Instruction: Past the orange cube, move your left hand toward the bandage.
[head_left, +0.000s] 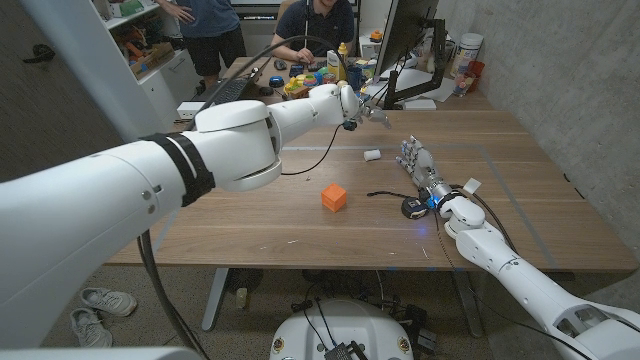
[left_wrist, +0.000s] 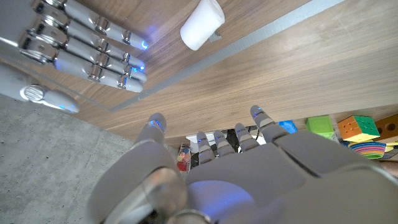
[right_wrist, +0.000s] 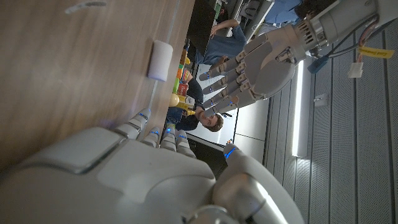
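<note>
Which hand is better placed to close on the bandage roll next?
Left. The left hand hangs open above the table just behind the bandage, already past the orange cube. The right hand stands beside the roll, also empty.

Along the palm of my right hand (right_wrist: 155, 180), fingers straight, I see the small white bandage (right_wrist: 160, 60) lying on the wooden table (right_wrist: 74, 74) just ahead. My left hand (right_wrist: 261, 65) hangs above it, fingers spread, holding nothing. A person (right_wrist: 208, 118) sits beyond.
</note>
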